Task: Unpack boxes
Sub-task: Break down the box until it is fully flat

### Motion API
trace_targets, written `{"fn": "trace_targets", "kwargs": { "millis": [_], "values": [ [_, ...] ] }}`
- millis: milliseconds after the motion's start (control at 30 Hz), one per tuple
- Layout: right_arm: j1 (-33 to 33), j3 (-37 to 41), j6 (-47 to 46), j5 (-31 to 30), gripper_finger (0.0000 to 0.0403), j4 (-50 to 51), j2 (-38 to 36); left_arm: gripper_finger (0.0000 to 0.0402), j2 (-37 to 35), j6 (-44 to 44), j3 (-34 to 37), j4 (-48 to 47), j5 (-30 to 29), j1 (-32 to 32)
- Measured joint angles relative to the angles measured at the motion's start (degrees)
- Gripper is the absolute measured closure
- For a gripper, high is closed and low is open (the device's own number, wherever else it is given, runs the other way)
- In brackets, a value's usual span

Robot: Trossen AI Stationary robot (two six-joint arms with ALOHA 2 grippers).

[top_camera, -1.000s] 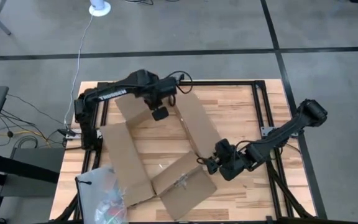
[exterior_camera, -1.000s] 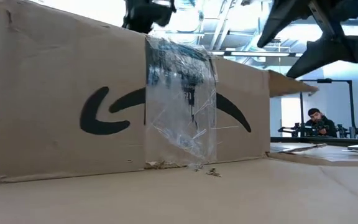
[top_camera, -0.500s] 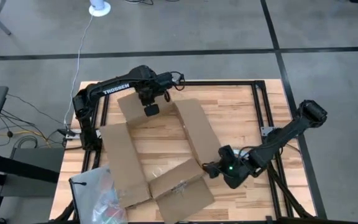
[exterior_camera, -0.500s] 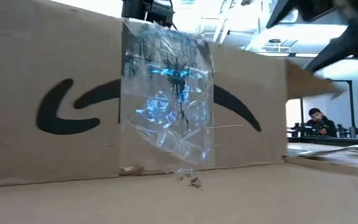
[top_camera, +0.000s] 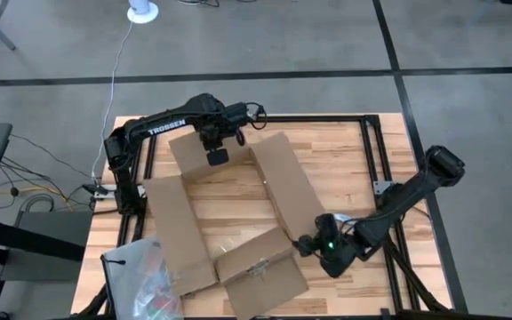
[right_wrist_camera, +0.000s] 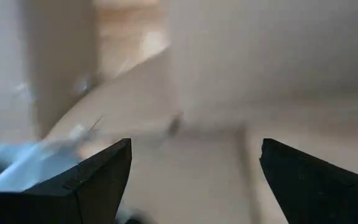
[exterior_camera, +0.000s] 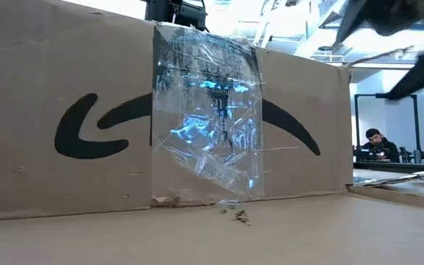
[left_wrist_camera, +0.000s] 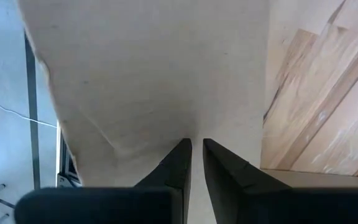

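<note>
Zip bag: clear plastic bag at the table's near left corner, beside a box flap.
Right gripper: low at the near right, fingers wide apart, just off the near flap's corner.
Cardboard box: opened flat-flapped in the middle of the wooden table; smile-arrow print and a clear tape strip on its near wall.
Left gripper: over the far flap, fingers nearly together above the flap's face.
Person: seated in the room beyond.

A wooden table carries the opened cardboard box and a plastic bag.
</note>
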State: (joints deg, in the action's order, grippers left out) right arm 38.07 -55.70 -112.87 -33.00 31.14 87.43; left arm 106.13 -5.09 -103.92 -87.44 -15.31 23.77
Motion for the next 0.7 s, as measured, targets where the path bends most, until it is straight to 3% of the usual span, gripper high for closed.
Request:
{"fn": "trace_targets", "kwargs": {
  "millis": [400,700],
  "values": [
    [-8.54,-0.05,13.22,-1.50,0.0070,4.87,-0.94,0.0375,0.00,5.34,0.00,-2.45,6.06,-1.48],
    [-13.27,-0.05,24.45,0.36,0.0070,15.22,-9.47,0.0375,0.00,10.73,0.00,-2.61,8.86,-4.54]
  ]
}}
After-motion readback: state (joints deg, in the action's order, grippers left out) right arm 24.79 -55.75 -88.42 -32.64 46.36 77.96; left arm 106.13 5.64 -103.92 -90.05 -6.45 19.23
